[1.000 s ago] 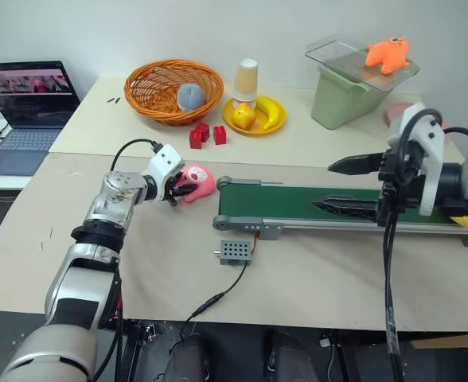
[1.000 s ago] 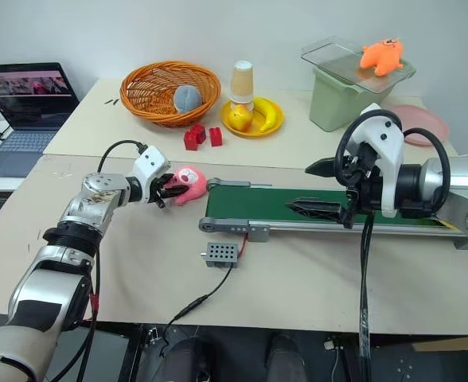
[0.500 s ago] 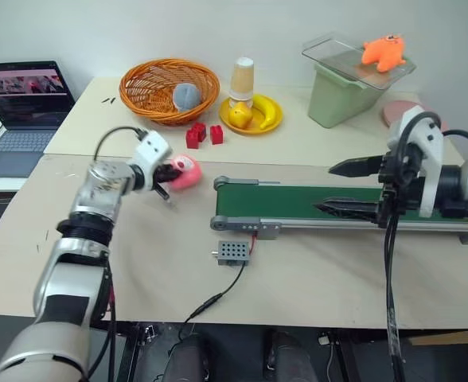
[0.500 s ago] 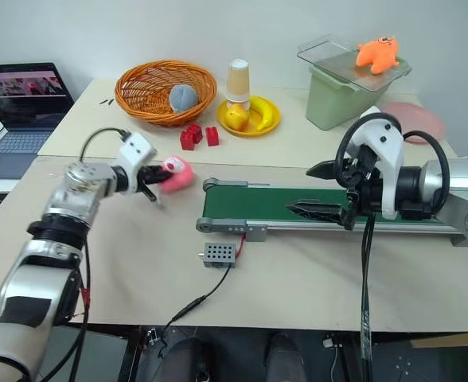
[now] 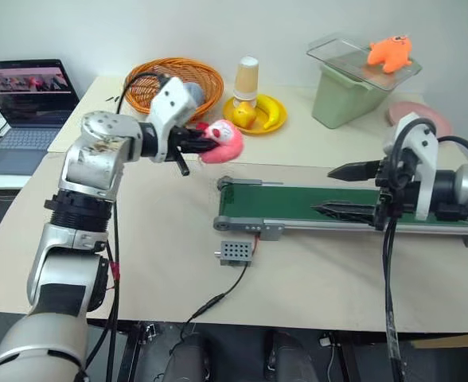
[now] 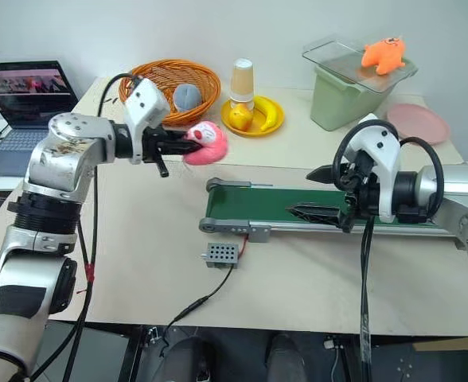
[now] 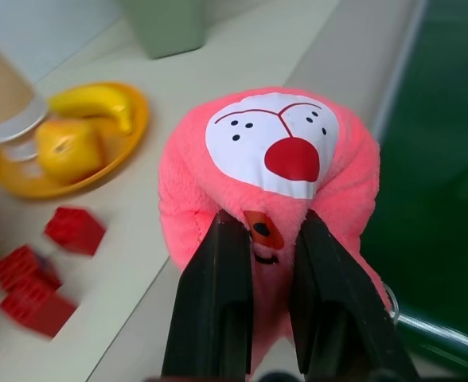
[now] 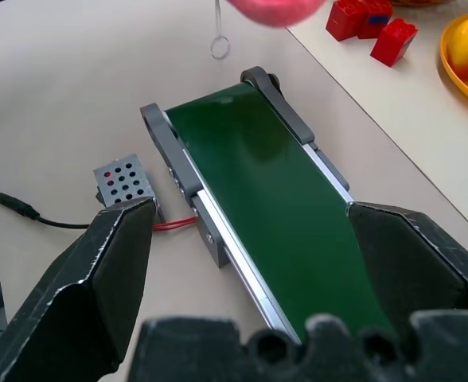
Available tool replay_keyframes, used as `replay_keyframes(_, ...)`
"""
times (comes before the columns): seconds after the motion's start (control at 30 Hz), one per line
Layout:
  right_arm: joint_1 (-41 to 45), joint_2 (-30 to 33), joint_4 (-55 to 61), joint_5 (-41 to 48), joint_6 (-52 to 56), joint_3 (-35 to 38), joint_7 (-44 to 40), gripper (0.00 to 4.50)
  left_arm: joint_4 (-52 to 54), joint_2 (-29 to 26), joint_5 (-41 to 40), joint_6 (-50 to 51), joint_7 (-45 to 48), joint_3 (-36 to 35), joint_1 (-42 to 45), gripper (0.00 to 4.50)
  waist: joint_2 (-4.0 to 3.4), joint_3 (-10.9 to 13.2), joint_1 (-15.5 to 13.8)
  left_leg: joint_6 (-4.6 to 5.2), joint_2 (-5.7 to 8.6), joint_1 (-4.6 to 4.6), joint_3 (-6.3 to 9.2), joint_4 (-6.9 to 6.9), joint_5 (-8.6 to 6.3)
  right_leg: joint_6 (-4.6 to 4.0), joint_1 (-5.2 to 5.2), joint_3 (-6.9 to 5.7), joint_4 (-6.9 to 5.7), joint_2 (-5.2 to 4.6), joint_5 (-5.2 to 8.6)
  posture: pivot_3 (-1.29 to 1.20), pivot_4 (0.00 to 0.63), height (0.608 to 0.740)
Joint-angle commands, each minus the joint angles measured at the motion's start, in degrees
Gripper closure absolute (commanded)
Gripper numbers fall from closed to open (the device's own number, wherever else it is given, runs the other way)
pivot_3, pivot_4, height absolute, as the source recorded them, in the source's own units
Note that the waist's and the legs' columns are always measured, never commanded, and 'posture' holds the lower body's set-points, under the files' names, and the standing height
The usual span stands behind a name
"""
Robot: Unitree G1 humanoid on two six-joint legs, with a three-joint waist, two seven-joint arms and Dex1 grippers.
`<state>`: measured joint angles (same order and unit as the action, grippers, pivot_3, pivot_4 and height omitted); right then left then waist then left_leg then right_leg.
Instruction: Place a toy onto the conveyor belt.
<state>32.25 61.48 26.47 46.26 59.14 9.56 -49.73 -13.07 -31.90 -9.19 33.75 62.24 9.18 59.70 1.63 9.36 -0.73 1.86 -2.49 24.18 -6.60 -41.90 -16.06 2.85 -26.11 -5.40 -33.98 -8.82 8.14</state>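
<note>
The left claw is clamped on a pink plush toy, its two black fingers pinching the toy's lower face, and holds it in the air above the desk, just short of the near-left end of the conveyor belt. The dark green belt lies flat in its grey frame along the desk. The right claw hangs over the belt's middle stretch with its fingers spread wide and nothing between them, one finger to each side of the belt in the right wrist view.

A small grey perforated control box sits on the desk just in front of the belt's roller end, joined to it by red wires, with a black cable running off toward the desk edge. Behind the held toy are red blocks, a yellow plate with fruit and a paper cup, and an orange wicker basket holding a grey ball. Farther right stands a green bin with a clear lid carrying an orange plush toy, beside a pink plate. An open laptop sits far left.
</note>
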Motion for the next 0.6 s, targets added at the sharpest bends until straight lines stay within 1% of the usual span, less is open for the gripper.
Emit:
replay_keyframes(0.03, -0.82, 0.12, 1.74, 0.48, -0.39, 2.49, 0.94, 0.00, 3.39, 1.10, -0.57, -0.28, 1.36, 2.12, 0.68, 3.88, 0.00, 0.00, 0.00, 0.00, 0.00, 0.00, 0.00, 0.00, 0.00, 0.00, 0.00, 0.00, 0.00, 0.00, 0.00, 0.00, 0.150, 0.740)
replay_keyframes(0.3, -2.25, 0.19, 3.64, 2.25, 0.71, 4.36, 2.93, 0.00, 3.82, 3.88, 0.27, -2.82, 2.93, 6.06, -1.52, 3.88, 0.00, 0.00, 0.00, 0.00, 0.01, -0.01, 0.01, 0.00, 0.00, 0.00, 0.01, 0.01, 0.00, 0.00, 0.00, 0.00, 0.150, 0.740)
replay_keyframes(0.4, -2.56, 0.21, 4.15, 2.88, 1.03, 4.80, 3.84, 0.00, 4.92, 4.95, -0.21, -1.66, 2.90, 7.14, -2.91, 3.88, 0.00, 0.00, -0.06, 0.00, 0.00, 0.00, 0.02, 0.00, 0.00, 0.00, 0.00, 0.01, 0.00, 0.00, 0.00, 0.00, 0.150, 0.740)
replay_keyframes(0.57, -2.84, 0.29, 4.71, 3.67, 1.46, 5.33, 4.86, 0.00, 7.96, 4.47, 0.26, -2.26, 3.97, 9.32, -5.51, 3.88, 0.00, 0.00, -0.04, 0.01, 0.01, 0.00, 0.03, 0.00, -0.01, 0.00, 0.00, 0.02, 0.00, 0.00, 0.00, 0.00, 0.150, 0.740)
replay_keyframes(0.6, -2.94, 0.37, 4.78, 3.79, 1.51, 5.46, 4.94, 0.00, 8.08, 4.50, 0.36, -2.30, 3.80, 9.39, -5.69, 3.62, 0.00, 0.00, -0.05, 0.01, 0.01, 0.00, 0.03, 0.00, -0.01, 0.00, 0.00, 0.02, 0.00, 0.00, 0.00, 0.00, 0.150, 0.740)
